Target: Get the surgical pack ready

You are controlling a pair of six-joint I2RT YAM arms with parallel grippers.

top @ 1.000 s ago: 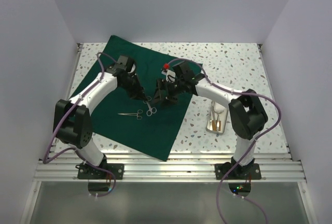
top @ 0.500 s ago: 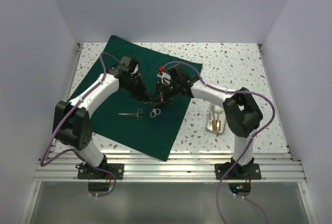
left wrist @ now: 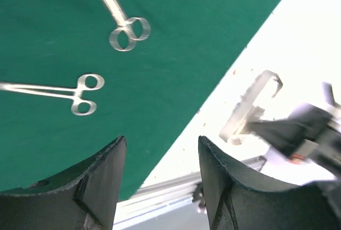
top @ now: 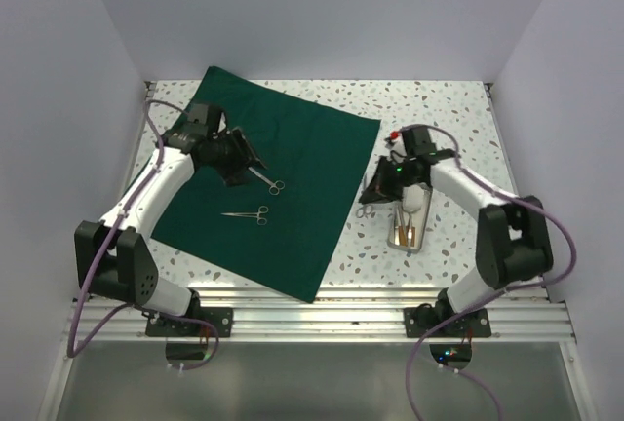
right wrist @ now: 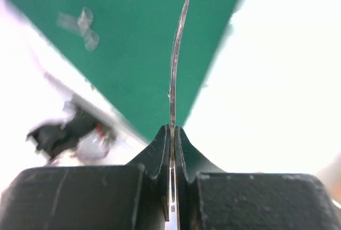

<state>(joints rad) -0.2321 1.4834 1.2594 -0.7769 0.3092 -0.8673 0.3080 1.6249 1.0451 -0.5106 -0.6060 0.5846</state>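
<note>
- The left arm [top: 161,182] reaches forward over the dark green drape [top: 312,148]. The left gripper [left wrist: 162,147] has its jaws spread and holds nothing.
- Two ring-handled steel instruments lie flat on the drape. One [top: 269,183] is just off the left fingertips and the other [top: 248,213] lies nearer the bases.
- The right arm [top: 458,182] bends inward. At the drape's right edge, the right gripper [right wrist: 174,131] is clamped on a thin curved steel blade [right wrist: 178,38].
- The steel tray [top: 395,238], holding white gauze [top: 413,202], sits on the table [top: 439,119] just right of that gripper.

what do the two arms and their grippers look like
The left arm and right arm are both built of white tube-like links with bulky black joints. A purple cable loops along each. The left gripper and right gripper have matte black fingers.
</note>
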